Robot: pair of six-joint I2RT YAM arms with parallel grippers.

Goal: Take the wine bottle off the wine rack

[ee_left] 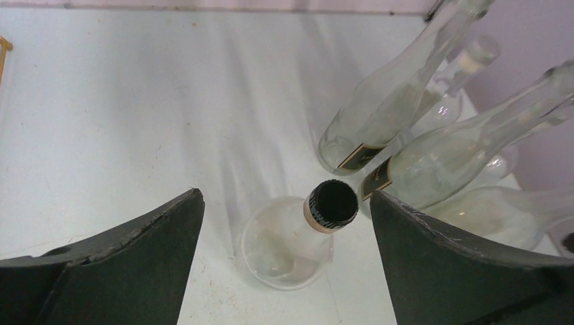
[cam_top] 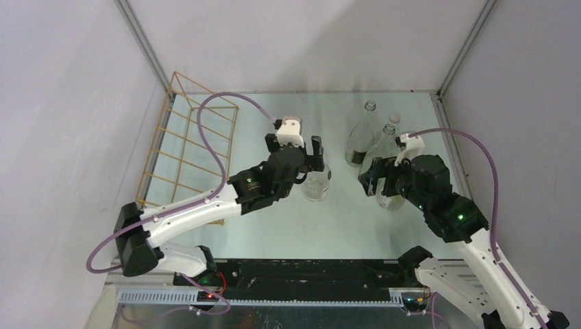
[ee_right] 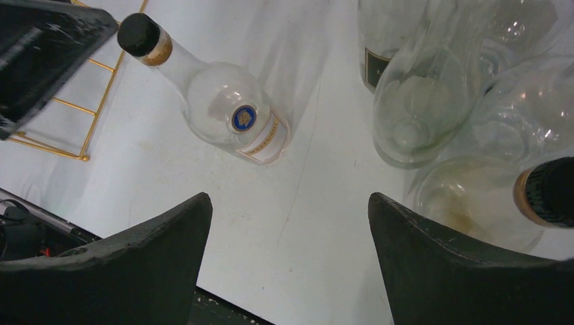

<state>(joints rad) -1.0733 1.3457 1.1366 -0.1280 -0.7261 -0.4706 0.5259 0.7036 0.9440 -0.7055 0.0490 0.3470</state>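
Top external view: both arms reach out over the table (cam_top: pixel 384 233); their open fingers are visible from here
Wine rack (cam_top: pixel 188 147): gold wire, lying along the table's left edge and reaching into the far left corner; the left arm crosses its near end
Wine bottle (cam_top: pixel 317 184): upright on the table near the middle, well apart from the rack; from above only its clear base shows, the neck lost under the left gripper (ee_left: pixel 285 203)
Left fingers (ee_left: pixel 135 257): spread wide on either side of the black cap (ee_left: pixel 333 203); touching neither cap nor glass in the left wrist view
Right gripper (ee_right: pixel 290 203): fingers spread wide with only bare table between them; nothing held
Other bottles (cam_top: pixel 361 140): clear glass, crowded toward the far right corner; they overlap and the right arm covers some, so I cannot count them; a dark-capped one (ee_right: pixel 548 193) is cut off at the right wrist view's edge
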